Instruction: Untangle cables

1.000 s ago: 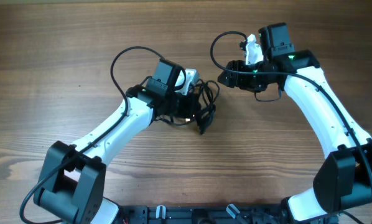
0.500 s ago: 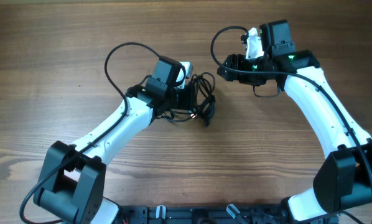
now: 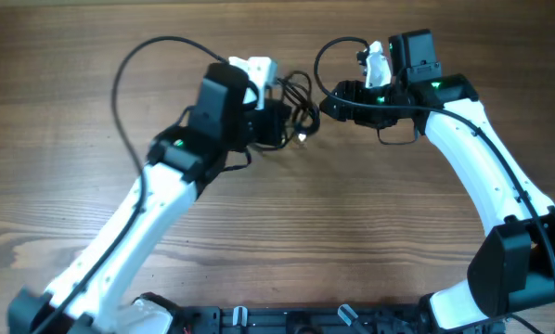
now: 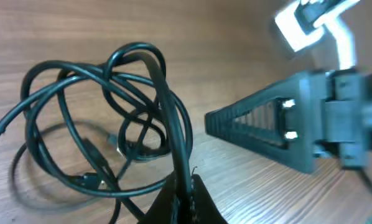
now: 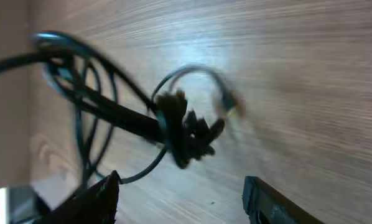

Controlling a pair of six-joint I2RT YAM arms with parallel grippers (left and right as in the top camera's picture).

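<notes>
While my left gripper [image 3: 279, 126] clamps the cables [image 3: 301, 100] from their 8 o'clock, my right gripper [image 3: 328, 105] hovers at 3 o'clock, jaws apart, empty.

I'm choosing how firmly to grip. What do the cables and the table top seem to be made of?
The cables: thin black cords in a smooth, slightly glossy jacket, probably plastic or rubber, judging by the light streaks along the loops. The table: wood or a wood-look laminate with a matte finish and brown grain streaks; the pictures do not settle which.
</notes>
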